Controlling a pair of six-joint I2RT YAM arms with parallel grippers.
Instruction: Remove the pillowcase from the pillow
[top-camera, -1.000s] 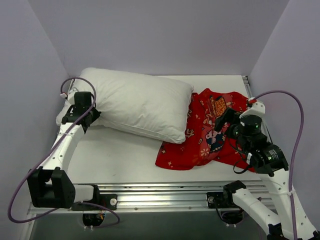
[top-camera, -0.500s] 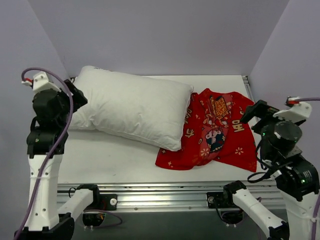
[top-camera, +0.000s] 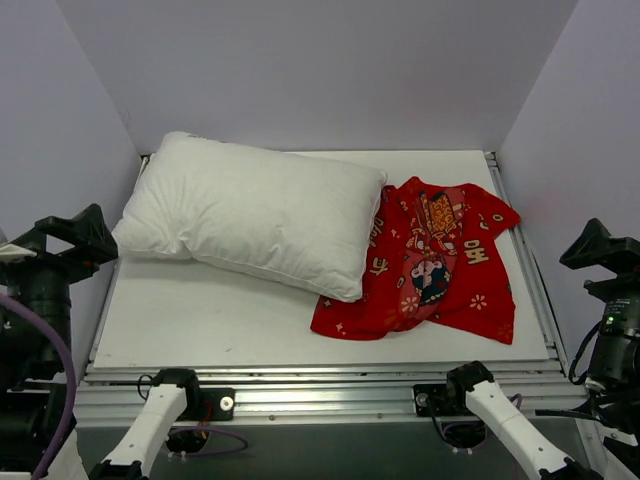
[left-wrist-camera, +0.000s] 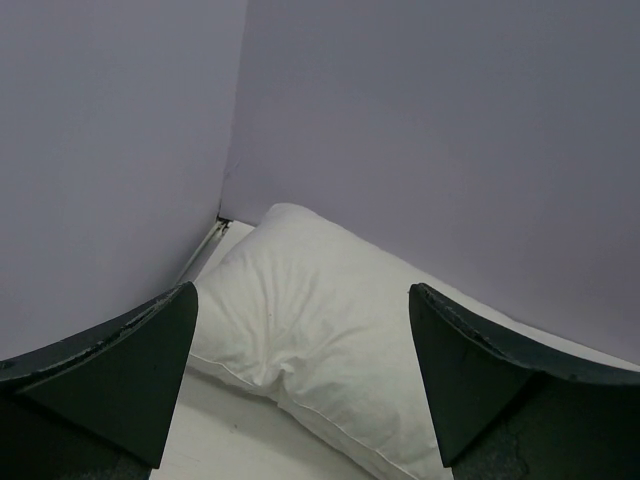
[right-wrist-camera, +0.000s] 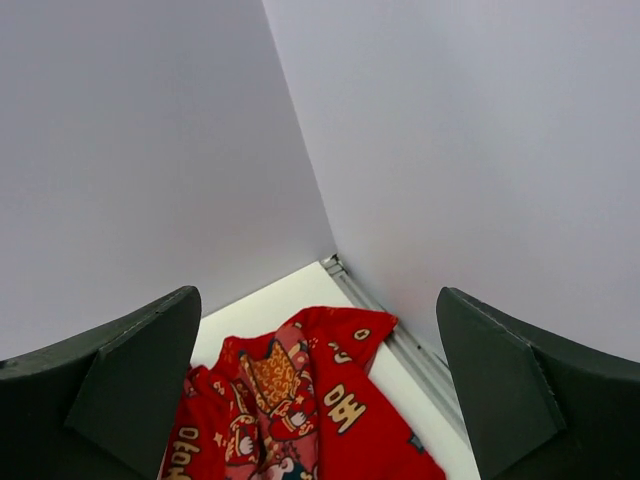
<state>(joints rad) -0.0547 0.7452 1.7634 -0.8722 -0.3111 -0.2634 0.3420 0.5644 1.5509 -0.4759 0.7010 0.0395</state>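
The bare white pillow (top-camera: 250, 215) lies on the desk (top-camera: 220, 310) at 9 o'clock. The red pillowcase (top-camera: 430, 265) lies crumpled at 3 o'clock, touching the pillow's right end. Left pincer (left-wrist-camera: 300, 330) at 8 o'clock and right pincer (right-wrist-camera: 318, 300) at 4 o'clock stand apart, empty.

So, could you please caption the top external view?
Bare white pillow lies beside the crumpled red pillowcase on the table.
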